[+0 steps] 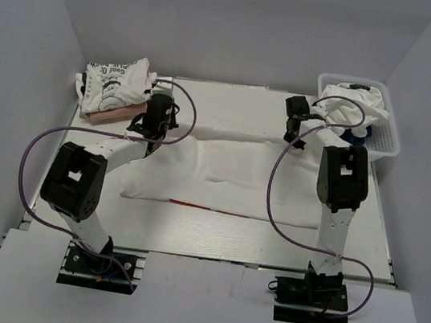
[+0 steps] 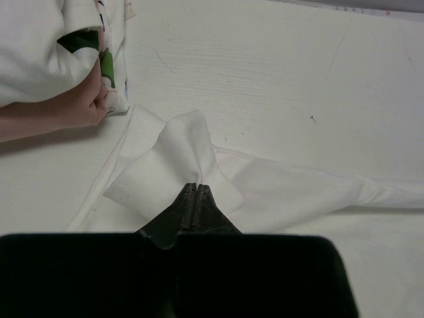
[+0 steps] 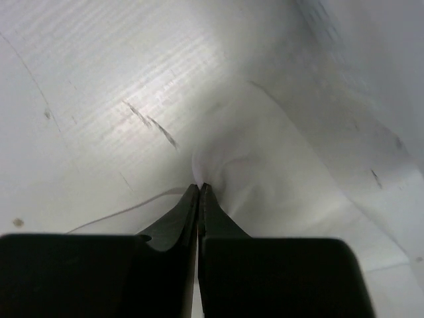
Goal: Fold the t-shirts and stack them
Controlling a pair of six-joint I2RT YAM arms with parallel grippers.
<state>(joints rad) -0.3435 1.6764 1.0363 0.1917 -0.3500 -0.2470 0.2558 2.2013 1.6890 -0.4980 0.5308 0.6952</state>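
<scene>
White cotton t-shirt (image 1: 253, 179), one, spread across the middle of the table (image 1: 211, 246). Its far edge is pinched at 11 o'clock by our left gripper (image 2: 194, 191), jaws pressed together on a turned-up flap, and at 1 o'clock by our right gripper (image 3: 199, 191), jaws likewise closed and, as far as the dim wrist view lets us judge, nipping a pucker of the same shirt. Folded stack (image 1: 115, 85) at 10 o'clock; basket (image 1: 390, 143) with crumpled shirts (image 1: 354, 101) at 2 o'clock. We judge the step to be the first fold, and the next move calls for both arms to open their jaws and let go of the far edge.
</scene>
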